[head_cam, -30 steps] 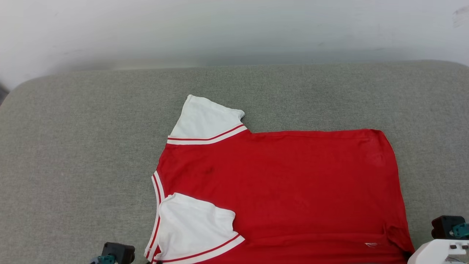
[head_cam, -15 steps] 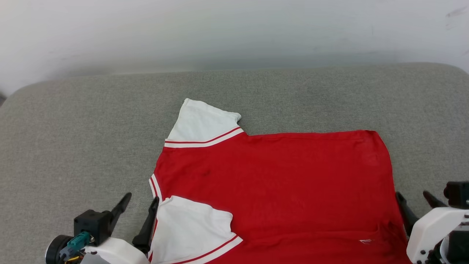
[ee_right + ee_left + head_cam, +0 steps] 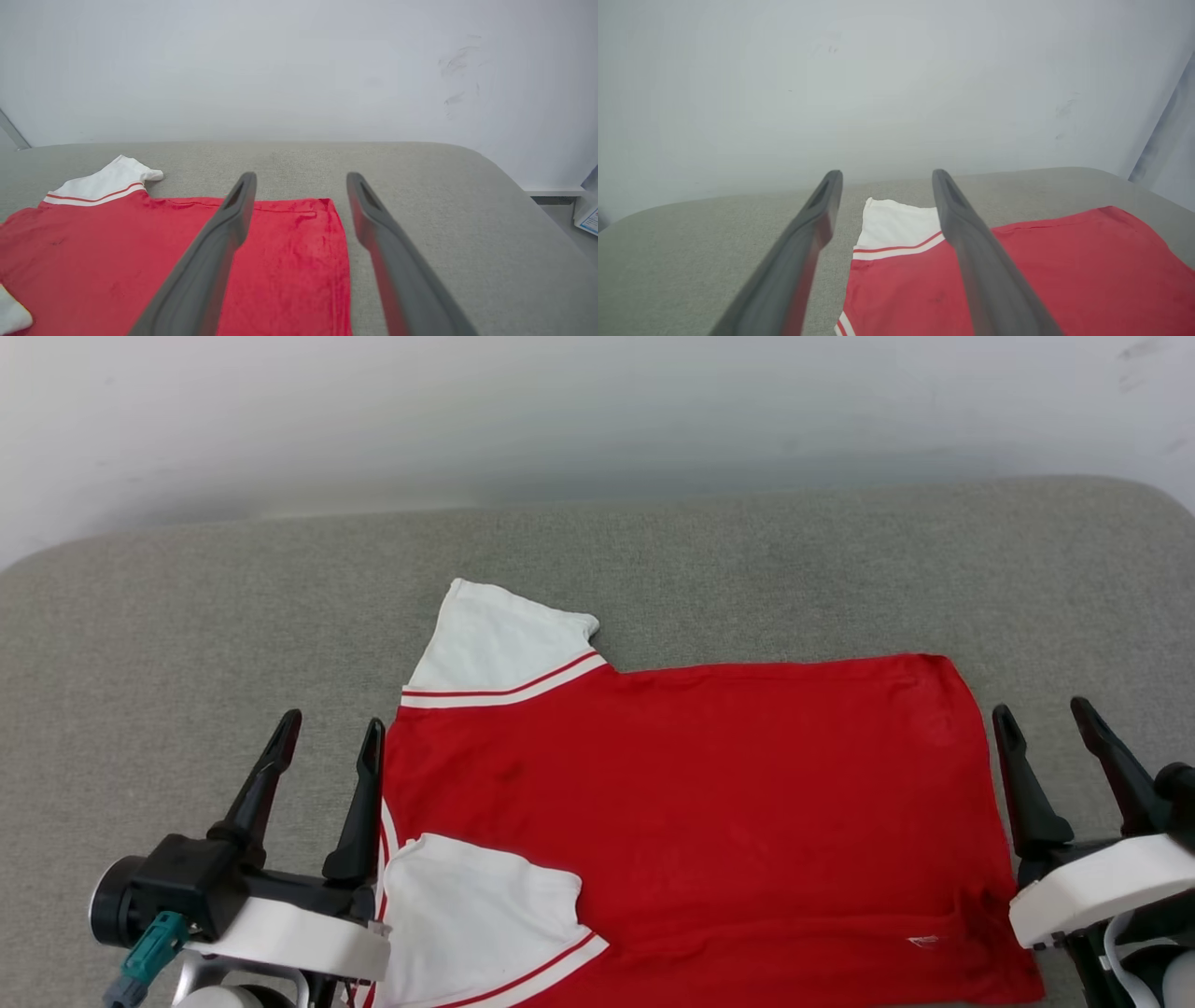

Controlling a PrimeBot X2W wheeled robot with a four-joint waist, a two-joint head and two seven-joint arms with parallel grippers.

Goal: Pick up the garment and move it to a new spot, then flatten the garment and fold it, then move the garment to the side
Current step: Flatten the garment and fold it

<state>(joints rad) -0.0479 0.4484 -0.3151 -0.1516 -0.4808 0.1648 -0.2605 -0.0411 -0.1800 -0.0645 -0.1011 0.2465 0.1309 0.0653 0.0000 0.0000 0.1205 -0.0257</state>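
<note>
A rounded grey woven-fabric pad (image 3: 187,616) sits before a plain pale wall (image 3: 560,411). The left gripper (image 3: 333,721) is at the near left and the right gripper (image 3: 1041,707) at the near right. Both point their long dark fingers toward the wall, spread wide and grasping nothing. Between them the red thin-fabric jersey T-shirt with white sleeves (image 3: 691,803) lies flat on the pad. Its long axis runs left to right, with the collar leftward, the hem rightward and the near sleeve folded onto the red body.

Left hand (image 3: 333,719), right hand (image 3: 1041,706) opened, advanced forward.
</note>
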